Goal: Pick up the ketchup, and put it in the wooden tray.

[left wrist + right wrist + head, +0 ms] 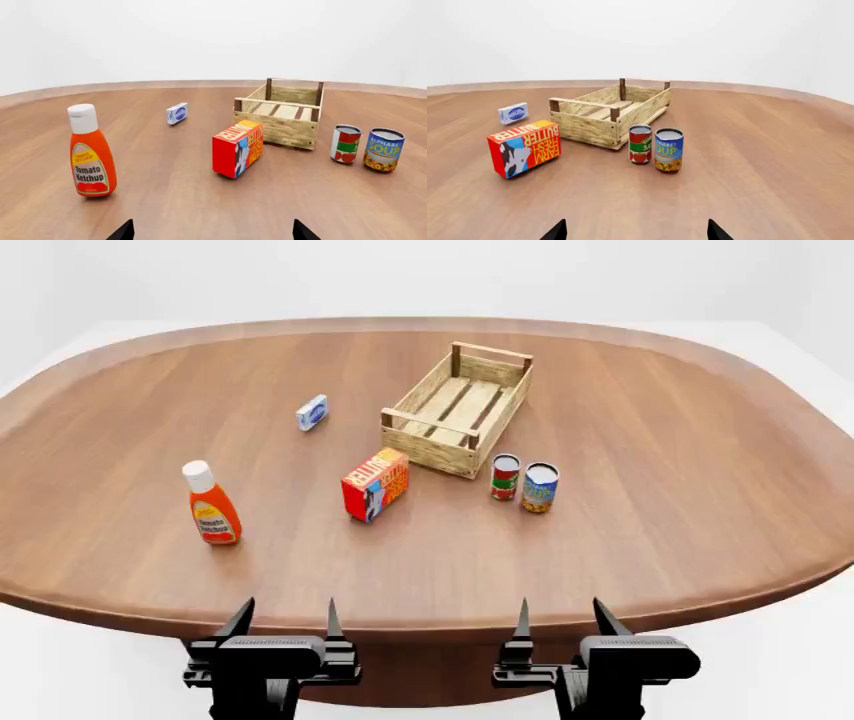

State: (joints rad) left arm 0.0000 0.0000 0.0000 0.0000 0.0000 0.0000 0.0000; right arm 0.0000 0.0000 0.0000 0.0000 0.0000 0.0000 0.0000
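The ketchup (211, 507), an orange-red squeeze bottle with a white cap, stands upright at the table's left front; it also shows in the left wrist view (91, 155). The wooden tray (461, 407) is a slatted crate near the table's middle, also in the left wrist view (280, 116) and the right wrist view (607, 115). My left gripper (286, 620) is open and empty at the table's front edge, well short of the ketchup. My right gripper (561, 618) is open and empty at the front edge, right of centre.
A red-and-yellow butter box (375, 485) stands in front of the tray. A small red-labelled can (505, 477) and a blue soup can (539, 487) stand side by side to the tray's right front. A small blue-white box (311, 412) lies left of the tray.
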